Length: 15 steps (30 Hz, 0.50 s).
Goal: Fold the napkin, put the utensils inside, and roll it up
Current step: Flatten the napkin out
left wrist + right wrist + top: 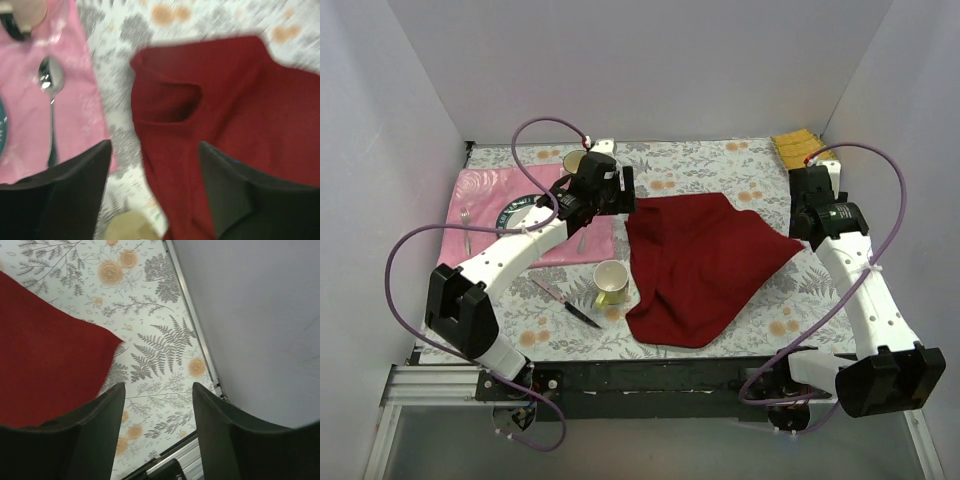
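The maroon napkin (695,262) lies spread and rumpled on the floral tablecloth at the centre; it also shows in the left wrist view (225,115) and the right wrist view (45,370). A black-handled knife (567,305) lies at the front left. A spoon (51,85) lies on the pink cloth. My left gripper (610,195) (155,150) is open and empty, above the napkin's left edge. My right gripper (807,222) (159,390) is open and empty, above the cloth beside the napkin's right corner.
A pale cup (611,282) stands next to the napkin's left edge. A pink patterned cloth (485,215) with a dark-rimmed plate (520,212) lies at the left. Another cup (575,162) is behind the left wrist. A yellow cloth (798,147) sits back right.
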Motion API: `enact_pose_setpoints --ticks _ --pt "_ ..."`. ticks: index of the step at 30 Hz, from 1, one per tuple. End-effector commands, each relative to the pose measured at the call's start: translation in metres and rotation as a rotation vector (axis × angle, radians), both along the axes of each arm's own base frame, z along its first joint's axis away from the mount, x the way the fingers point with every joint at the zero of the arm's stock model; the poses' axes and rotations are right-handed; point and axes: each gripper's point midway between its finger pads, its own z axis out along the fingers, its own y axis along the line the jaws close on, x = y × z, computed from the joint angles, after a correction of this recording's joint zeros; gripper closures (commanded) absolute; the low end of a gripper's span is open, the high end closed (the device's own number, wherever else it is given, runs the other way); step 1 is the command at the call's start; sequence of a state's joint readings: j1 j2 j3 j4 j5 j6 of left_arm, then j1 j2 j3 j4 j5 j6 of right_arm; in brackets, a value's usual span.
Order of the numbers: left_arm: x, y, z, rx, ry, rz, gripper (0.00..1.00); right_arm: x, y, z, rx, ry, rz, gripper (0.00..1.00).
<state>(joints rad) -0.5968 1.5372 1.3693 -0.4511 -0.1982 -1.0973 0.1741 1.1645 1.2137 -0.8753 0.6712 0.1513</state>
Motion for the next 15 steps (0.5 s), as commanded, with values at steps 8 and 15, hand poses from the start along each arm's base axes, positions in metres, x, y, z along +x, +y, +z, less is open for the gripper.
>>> enact_pose_setpoints --ticks 8,15 --pt "-0.014 -0.039 0.057 -0.168 -0.047 -0.213 0.19 0.031 0.106 0.008 0.471 -0.143 0.411 0.32" --pt "-0.01 -0.052 -0.026 -0.066 0.117 -0.196 0.31 0.055 0.162 -0.059 0.61 -0.022 0.473 0.4"
